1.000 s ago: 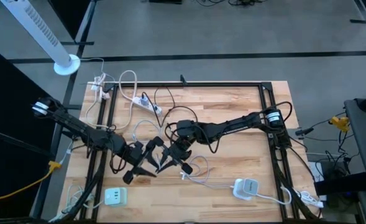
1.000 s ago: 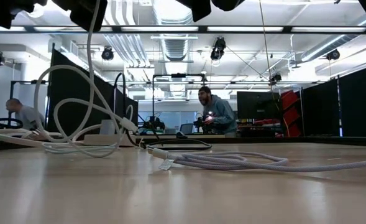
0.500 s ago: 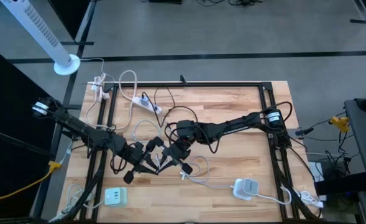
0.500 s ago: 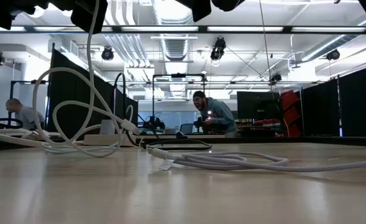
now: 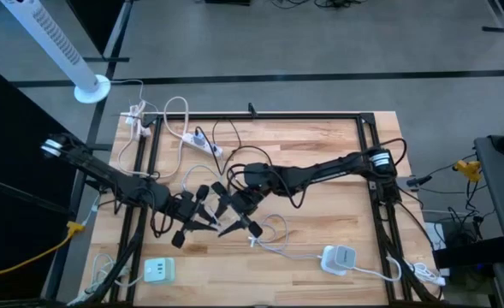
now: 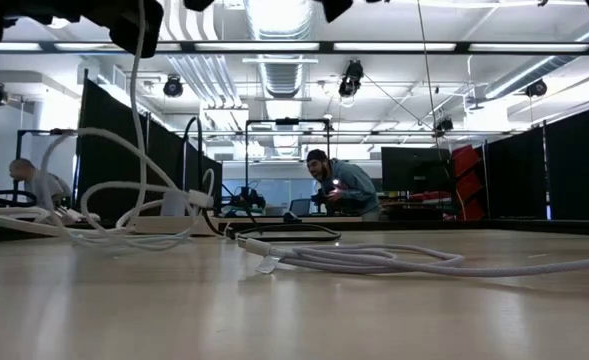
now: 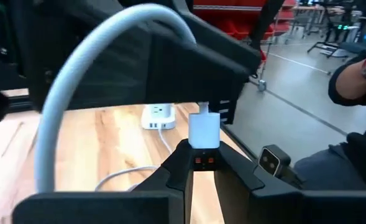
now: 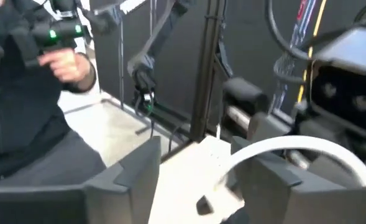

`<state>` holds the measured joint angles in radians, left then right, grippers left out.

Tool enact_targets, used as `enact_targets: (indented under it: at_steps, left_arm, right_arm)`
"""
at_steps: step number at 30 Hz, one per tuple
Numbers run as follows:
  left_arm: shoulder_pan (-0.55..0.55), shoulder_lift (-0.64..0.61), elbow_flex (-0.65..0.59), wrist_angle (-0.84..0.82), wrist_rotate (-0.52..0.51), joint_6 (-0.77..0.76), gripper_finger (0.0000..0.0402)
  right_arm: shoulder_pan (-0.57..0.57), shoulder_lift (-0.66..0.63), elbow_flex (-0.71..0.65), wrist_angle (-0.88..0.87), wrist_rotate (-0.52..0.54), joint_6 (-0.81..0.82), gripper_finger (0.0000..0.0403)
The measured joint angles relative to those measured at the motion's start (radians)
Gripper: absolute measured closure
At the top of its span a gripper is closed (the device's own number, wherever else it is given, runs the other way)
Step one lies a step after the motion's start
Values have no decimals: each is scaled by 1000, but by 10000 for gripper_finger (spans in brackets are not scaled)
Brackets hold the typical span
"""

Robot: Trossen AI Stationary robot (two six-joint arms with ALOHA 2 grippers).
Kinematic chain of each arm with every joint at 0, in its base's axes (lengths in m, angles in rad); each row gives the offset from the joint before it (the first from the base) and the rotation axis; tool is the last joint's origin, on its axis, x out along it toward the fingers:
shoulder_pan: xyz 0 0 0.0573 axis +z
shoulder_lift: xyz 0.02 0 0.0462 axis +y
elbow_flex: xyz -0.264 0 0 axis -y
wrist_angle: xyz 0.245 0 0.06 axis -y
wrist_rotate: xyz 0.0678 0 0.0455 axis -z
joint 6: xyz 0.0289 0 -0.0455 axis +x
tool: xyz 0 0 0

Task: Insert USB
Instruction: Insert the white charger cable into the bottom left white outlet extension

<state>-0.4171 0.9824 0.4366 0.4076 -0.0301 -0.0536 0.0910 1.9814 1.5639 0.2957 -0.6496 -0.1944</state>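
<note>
One white USB plug (image 7: 204, 129) stands upright between left end effector (image 7: 199, 163) fingers

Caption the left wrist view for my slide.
Left claw shut on a white USB plug, cable looping overhead, white charger beyond.

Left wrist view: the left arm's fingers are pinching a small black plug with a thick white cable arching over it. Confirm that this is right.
Not quite: the plug is white, not black. The left wrist view shows the left gripper with its fingers closed on a small white boxy plug, and the thick white cable does arch over it.
</note>
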Motion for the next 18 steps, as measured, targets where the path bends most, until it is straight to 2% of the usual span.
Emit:
enact_targets:
  at_steps: [3,6,11,13,18]
  left_arm:
    - [-3,-48,0,-56,-42,-1,363]
    - [-8,-103,0,-135,-144,-3,363]
    - [-8,-128,-2,-201,-445,23,363]
    - [-8,-108,-3,-199,-567,55,363]
    - [-8,-35,-3,-193,-861,108,363]
  right_arm:
    - [0,-33,0,-99,57,-40,195]
    - [0,-68,0,-196,159,-37,183]
    - [0,-87,0,-277,490,102,180]
    - [-1,-87,0,-304,583,146,186]
    - [-7,-87,0,-384,865,398,206]
